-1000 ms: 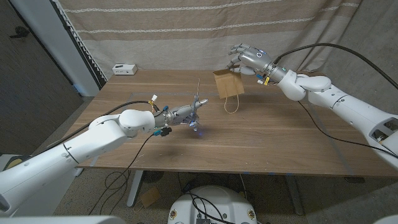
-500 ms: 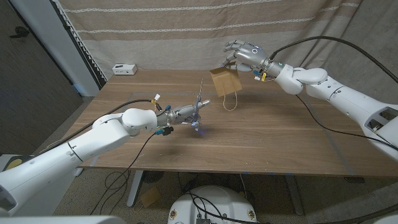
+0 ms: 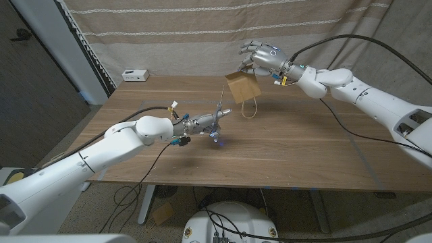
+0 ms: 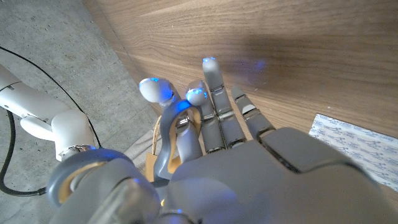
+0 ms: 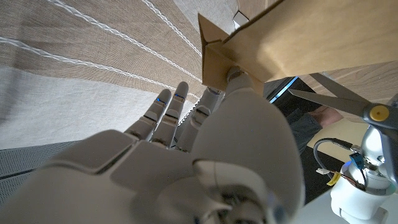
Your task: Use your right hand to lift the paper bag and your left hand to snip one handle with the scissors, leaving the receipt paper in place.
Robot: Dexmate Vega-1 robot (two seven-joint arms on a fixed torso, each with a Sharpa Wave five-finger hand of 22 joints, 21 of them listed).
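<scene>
Head view shows your left hand [image 3: 200, 123] gripping the scissors [image 3: 217, 116], blades pointing up well above the desk [image 3: 283, 145]. Further right, your right hand [image 3: 260, 59] pinches the paper bag [image 3: 242, 86] aloft, one handle [image 3: 251, 108] dangling.

Table [image 3: 283, 145]: wood, brown grain, smooth satin finish. Paper bag [image 3: 244, 86]: matt brown kraft paper, creased; thin twisted-paper handle seen hanging below. Scissors [image 3: 221, 111]: bare metal blades, dull sheen. Right hand [image 3: 262, 59] and left hand [image 3: 202, 123]: grey metal-look fingers; arm shells glossy white plastic. Backdrop curtain [image 3: 202, 34]: coarse woven cloth, matt. Receipt paper [image 4: 357, 148]: white, printed, matt
</scene>
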